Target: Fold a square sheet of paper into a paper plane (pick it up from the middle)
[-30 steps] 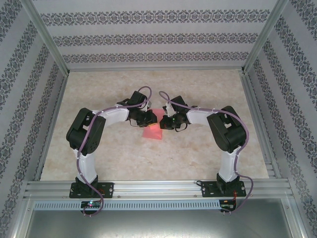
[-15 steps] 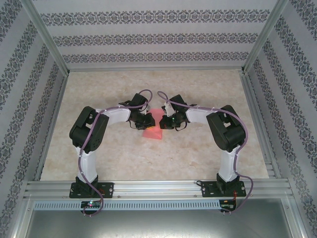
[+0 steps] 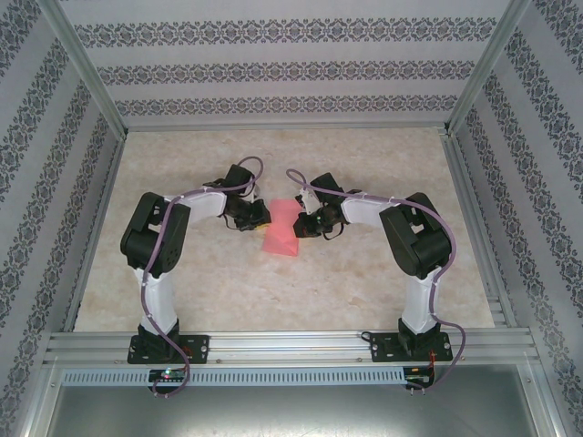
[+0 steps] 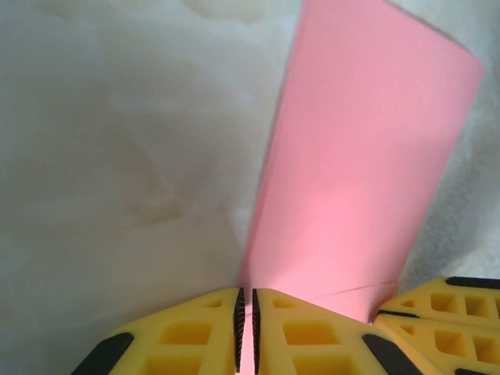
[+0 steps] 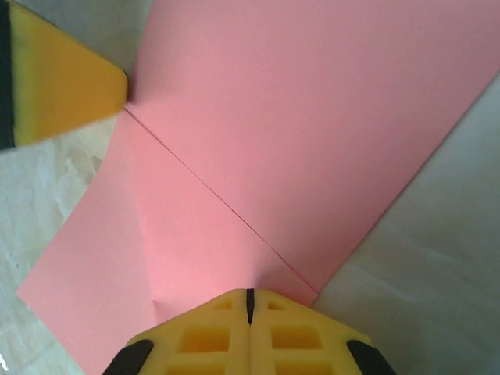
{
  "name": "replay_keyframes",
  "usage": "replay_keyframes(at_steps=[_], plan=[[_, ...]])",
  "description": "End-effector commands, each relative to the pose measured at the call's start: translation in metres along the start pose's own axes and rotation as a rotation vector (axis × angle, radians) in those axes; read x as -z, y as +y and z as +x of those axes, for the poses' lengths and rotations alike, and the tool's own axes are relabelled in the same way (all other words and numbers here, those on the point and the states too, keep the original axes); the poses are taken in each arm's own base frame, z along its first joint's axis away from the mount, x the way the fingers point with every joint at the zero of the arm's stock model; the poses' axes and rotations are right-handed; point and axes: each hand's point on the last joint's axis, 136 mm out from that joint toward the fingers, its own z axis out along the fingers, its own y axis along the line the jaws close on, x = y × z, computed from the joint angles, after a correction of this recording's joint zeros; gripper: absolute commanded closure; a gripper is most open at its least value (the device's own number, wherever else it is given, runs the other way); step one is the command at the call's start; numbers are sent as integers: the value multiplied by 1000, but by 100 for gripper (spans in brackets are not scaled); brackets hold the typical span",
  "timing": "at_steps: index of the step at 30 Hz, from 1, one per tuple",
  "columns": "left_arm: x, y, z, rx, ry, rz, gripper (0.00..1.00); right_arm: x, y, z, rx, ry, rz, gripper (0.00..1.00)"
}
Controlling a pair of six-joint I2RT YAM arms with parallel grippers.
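The right pincer [image 5: 249,303] pinches the pink sheet [image 3: 281,238] at one end of its crease while the left pincer is closing at the other, probably to steady the fold.

My left fingers [image 4: 195,336] and right fingers [image 5: 211,336] crowd the pink sheet of paper [image 3: 281,238] from both sides, while the tabletop [image 3: 273,300] nearer my bases lies open.
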Motion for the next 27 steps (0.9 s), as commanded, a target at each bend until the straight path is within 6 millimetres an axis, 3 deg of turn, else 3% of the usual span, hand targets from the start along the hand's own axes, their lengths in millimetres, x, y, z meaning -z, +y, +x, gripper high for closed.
replay_keyframes(at_steps=[1, 5, 10, 19, 27], plan=[[21, -11, -9, -80, -63, 37, 85, -7, -33, 36, -71, 128, 113, 96], [27, -36, 0, -155, -84, 88, 87, -7, -27, 31, -71, 117, 85, 96], [5, -46, 21, -157, -11, 124, 92, -6, -23, 28, -65, 107, 65, 96], [-23, -44, 40, -163, 84, 134, 95, 1, 0, 12, 59, 71, -46, 95], [-36, -16, 57, -119, 136, 62, 96, 23, 25, -11, 37, -1, -94, 92]])
